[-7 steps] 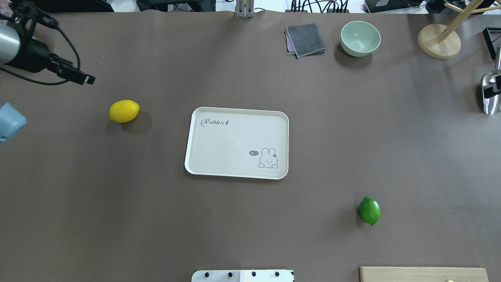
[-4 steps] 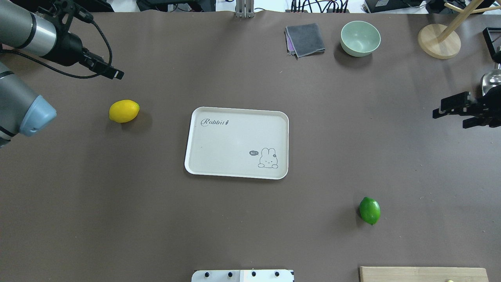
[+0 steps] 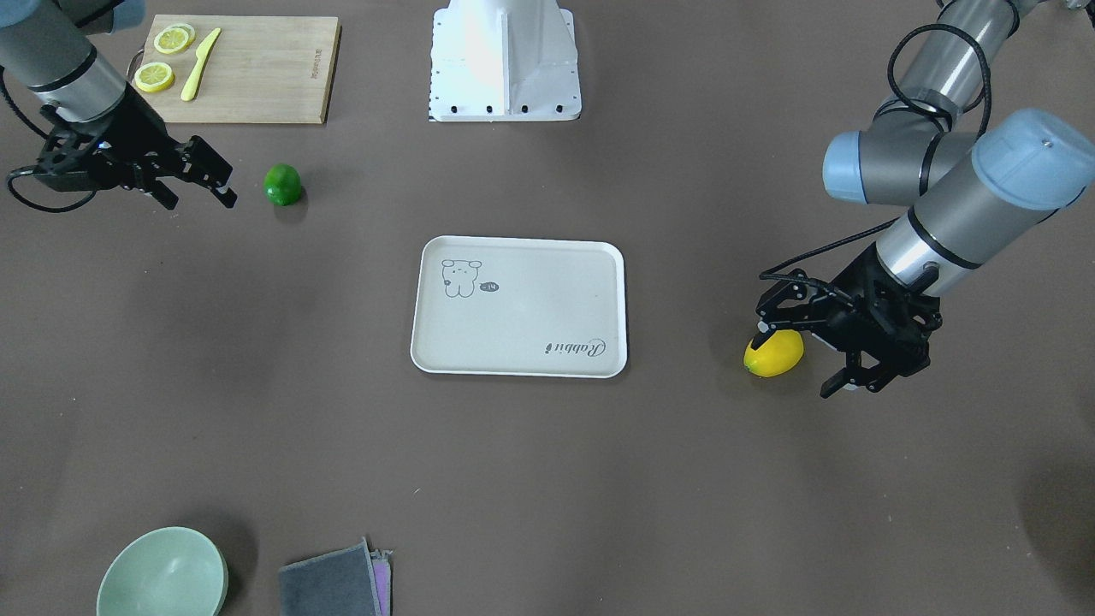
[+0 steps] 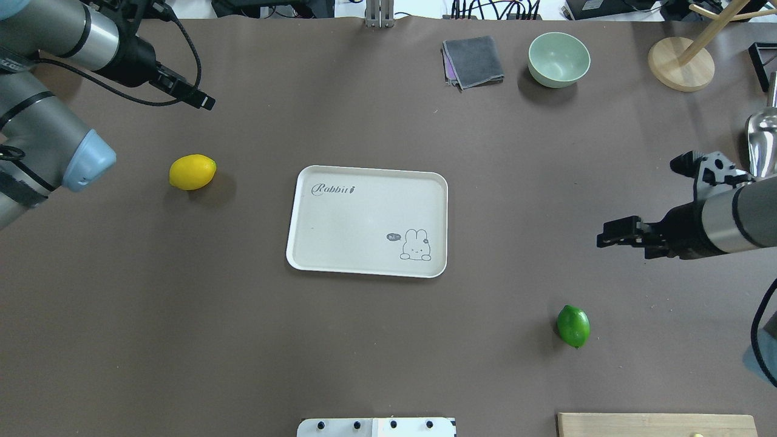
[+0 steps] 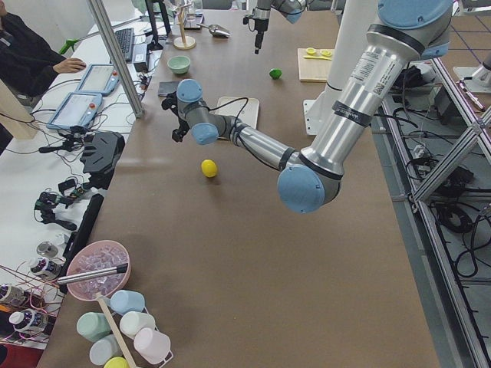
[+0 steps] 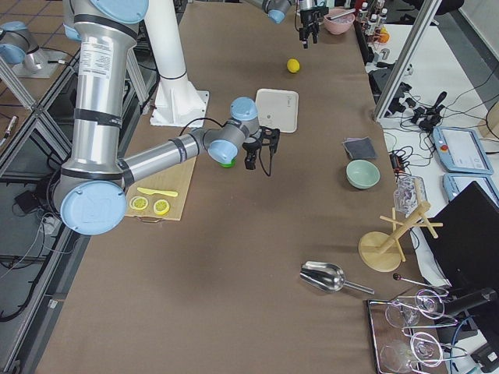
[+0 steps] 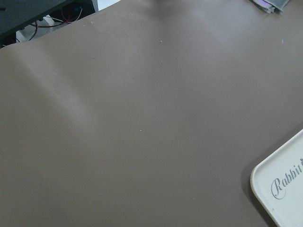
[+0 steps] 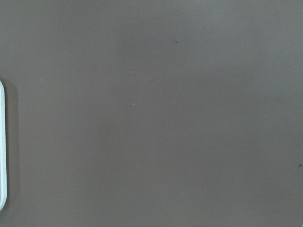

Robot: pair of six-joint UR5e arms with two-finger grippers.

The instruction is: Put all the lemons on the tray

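Handling: likely firm, light, glossy, prone to rolling; pinch across the short middle.
Places: yellow lemon point(image 4: 192, 172) 9 o'clock of tray point(image 4: 315, 243); green lemon point(image 4: 573, 326) 4 o'clock.
Jaws: left gripper point(image 4: 204, 102), right gripper point(image 4: 604, 238) spread, empty.

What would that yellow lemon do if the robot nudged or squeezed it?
The yellow lemon is oval and lies on its side on the flat table, so a nudge would probably roll or spin it. Its glossy, rounded skin might slip from an off-centre pinch. It looks whole and firm, so it likely keeps its shape.
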